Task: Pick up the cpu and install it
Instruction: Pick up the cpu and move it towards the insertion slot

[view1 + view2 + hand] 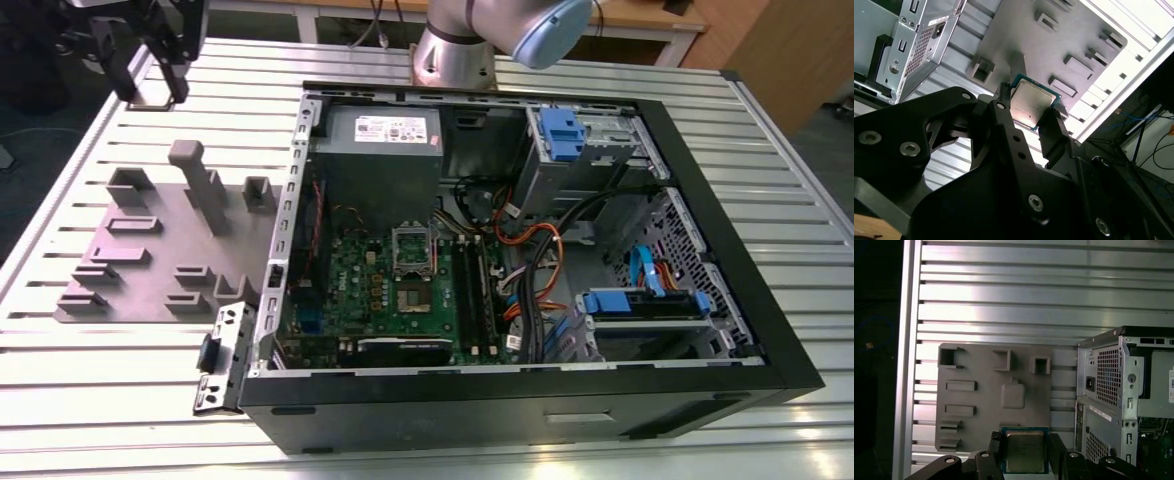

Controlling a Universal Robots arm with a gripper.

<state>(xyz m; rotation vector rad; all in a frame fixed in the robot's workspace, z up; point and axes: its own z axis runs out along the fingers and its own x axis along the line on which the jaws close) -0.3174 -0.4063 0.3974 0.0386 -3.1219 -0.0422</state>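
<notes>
Gripper point(1024, 460) nearest lens: jaws clamped on cpu point(1024, 451) by two opposite edges, metal top facing first wrist camera. I noted cpu held aloft, clear of slatted table point(1004, 290), near grey fixture plate point(984, 390), well apart from socket point(411, 248) inside computer case point(747, 300). My judgement: carry wanted chip level, grip even, no edge slip. White label point(387, 128) on power supply: print too small to read.

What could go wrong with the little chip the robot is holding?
The gripper pinches the cpu only by its edges, so it might slip and fall onto the grey plate below. The socket sits low inside the case near cables, so the gripper could bump something going in.
</notes>
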